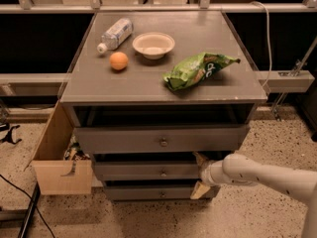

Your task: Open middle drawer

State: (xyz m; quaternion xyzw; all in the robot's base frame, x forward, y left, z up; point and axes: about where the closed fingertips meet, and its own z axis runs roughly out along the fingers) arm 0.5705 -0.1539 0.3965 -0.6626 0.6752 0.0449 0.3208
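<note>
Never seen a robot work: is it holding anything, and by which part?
Cannot be told: the gripper sits at the right end of the grey flat-fronted wooden middle drawer.

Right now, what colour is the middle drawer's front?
Grey, camera view; gripper at right end of the middle drawer.

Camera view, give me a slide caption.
Tool, open, straddles the right end of the middle drawer.

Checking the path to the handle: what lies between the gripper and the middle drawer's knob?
In the camera view, only bare drawer front lies between the gripper, at the middle drawer's right end, and its knob.
</note>
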